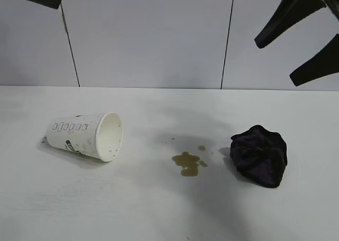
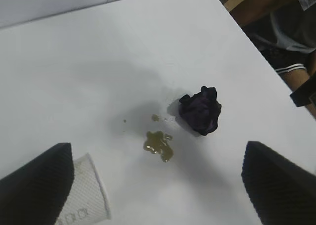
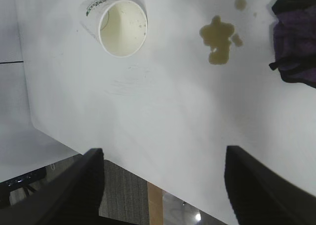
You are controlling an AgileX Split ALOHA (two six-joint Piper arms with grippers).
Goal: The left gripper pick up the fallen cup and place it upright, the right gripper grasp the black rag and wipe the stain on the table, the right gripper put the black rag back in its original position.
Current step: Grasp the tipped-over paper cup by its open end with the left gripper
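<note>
Cup lying on its side, stain beside black rag

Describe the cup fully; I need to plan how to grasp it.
The cup is white ribbed paper with a green-and-black logo and brown specks on its wall. It lies on its side on the table, at the exterior view's left, open mouth turned toward the stain. The inside looks white, with a few specks and no pooled liquid. Only the table touches it; neither tool is near its wall.
</note>
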